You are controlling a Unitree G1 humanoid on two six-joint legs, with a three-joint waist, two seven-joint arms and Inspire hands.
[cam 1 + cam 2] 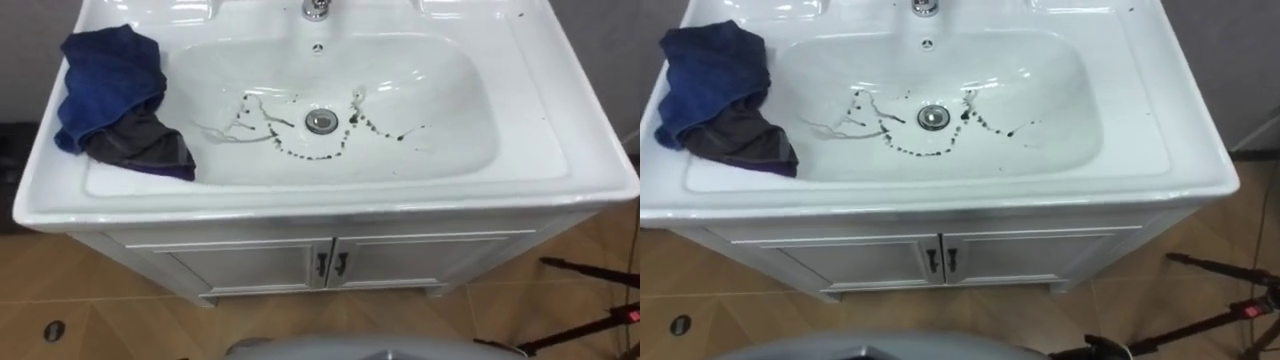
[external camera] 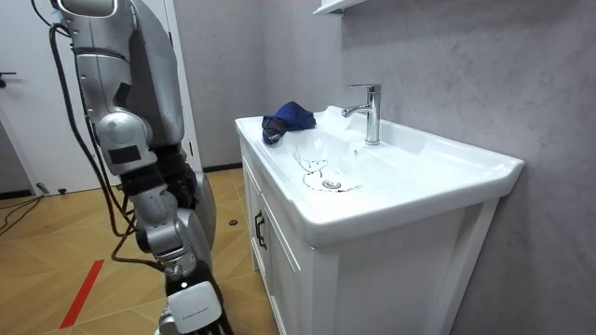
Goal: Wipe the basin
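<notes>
Blue cloth [image 1: 105, 80] on basin [image 1: 560, 140] left rim | dark stains [image 1: 300, 155] round drain [image 1: 318, 121]

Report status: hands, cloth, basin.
Right hand down at its side by the cabinet. Blue cloth bunched on basin's left rim, untouched. Dark grime around drain. Nothing obstructing.

Basin [image 1: 440, 110] bowl open from front, above; right rim bare. Cloth [image 1: 110, 90] heaped on left rim, spilling over bowl's left edge. Faucet [image 2: 371, 112] upright at back centre, spout overhanging bowl.
</notes>
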